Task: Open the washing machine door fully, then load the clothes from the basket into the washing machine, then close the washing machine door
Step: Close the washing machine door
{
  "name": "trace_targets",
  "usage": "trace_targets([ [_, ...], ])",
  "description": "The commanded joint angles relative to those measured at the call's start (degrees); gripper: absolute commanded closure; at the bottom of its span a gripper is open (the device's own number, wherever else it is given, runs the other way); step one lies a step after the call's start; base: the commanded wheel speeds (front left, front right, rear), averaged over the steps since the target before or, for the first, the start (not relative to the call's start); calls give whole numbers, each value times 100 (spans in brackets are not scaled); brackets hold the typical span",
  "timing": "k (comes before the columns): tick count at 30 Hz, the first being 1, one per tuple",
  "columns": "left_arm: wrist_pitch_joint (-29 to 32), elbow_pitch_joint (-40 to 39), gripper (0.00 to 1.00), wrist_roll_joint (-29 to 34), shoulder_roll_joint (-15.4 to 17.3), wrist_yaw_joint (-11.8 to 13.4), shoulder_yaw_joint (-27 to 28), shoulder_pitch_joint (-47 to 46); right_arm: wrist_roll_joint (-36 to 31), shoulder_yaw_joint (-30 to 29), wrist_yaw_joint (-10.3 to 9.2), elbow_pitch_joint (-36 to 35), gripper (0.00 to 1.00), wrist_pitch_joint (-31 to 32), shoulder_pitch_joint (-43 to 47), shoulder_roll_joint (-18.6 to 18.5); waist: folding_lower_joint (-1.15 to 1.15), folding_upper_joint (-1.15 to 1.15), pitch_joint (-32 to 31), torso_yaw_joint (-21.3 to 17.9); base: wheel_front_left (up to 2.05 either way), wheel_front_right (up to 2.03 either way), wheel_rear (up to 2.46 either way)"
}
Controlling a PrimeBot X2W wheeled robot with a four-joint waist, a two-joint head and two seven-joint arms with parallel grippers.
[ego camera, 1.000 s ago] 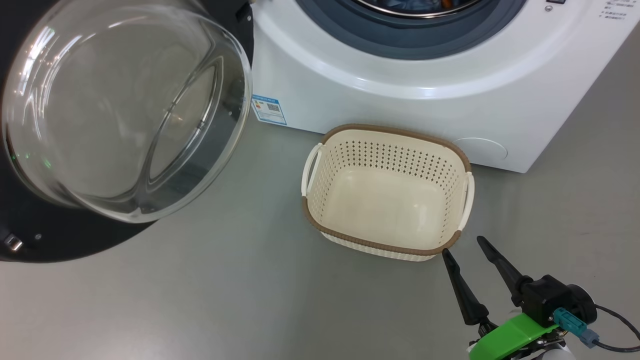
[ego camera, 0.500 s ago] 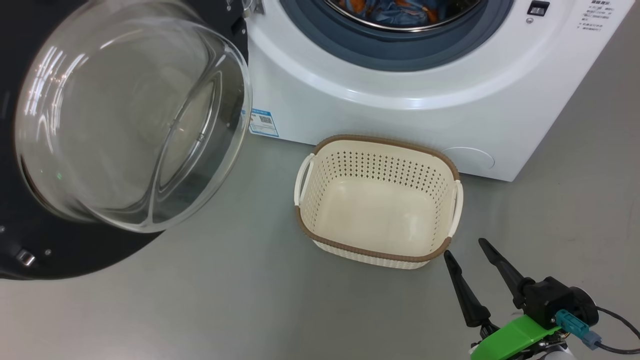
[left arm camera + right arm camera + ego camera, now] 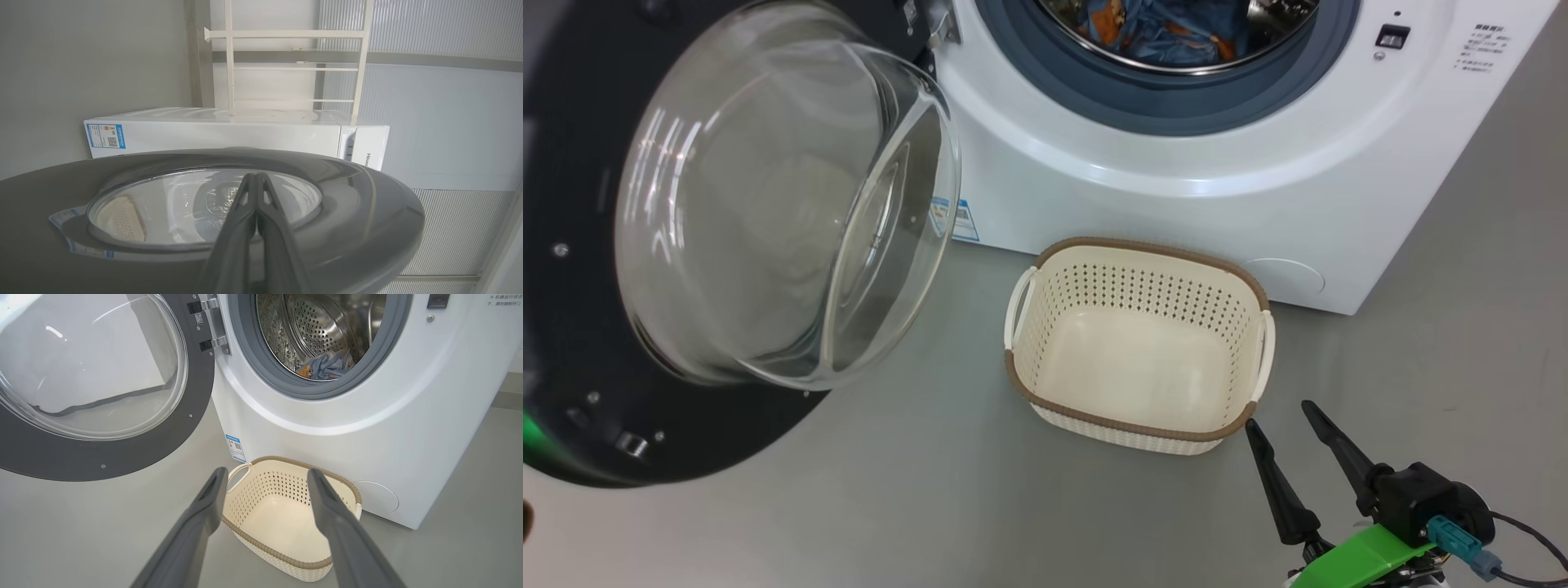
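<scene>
Basket [image 3: 1143, 282] sits just ahead of the right hand [image 3: 1276, 415], spread apart; left hand [image 3: 256, 181], pressed together, at the open washing machine door [image 3: 572, 351].

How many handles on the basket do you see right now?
2. The left handle is at the left end of the basket; the right handle is at its right end, near the right gripper. None seems hidden.

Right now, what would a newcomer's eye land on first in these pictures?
The washing machine door stands wide open at the left, its bulging glass bowl looming large in the head view. Next, the clothes, blue and orange, inside the washing machine, and the empty basket on the floor before it, the open right gripper near its corner.
</scene>
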Motion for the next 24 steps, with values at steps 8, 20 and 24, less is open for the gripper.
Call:
trace_targets([
  [8, 300, -1095, 100, -71, -321, -7, 2, 638, 77, 89, 35, -153, 0, -28, 121, 109, 0, 0, -160, -144, 0, 0, 0],
  [20, 382, -3535, 100, -130, -1343, 642, -390, 1730, 128, -3, 35, -192, 0, -28, 278, 251, 0, 0, -404, -491, 0, 0, 0],
  [24, 290, -4217, 100, -200, -1463, 854, -645, 2063, 144, -10, 35, -201, 0, -28, 296, 259, 0, 0, -456, -625, 0, 0, 0],
])
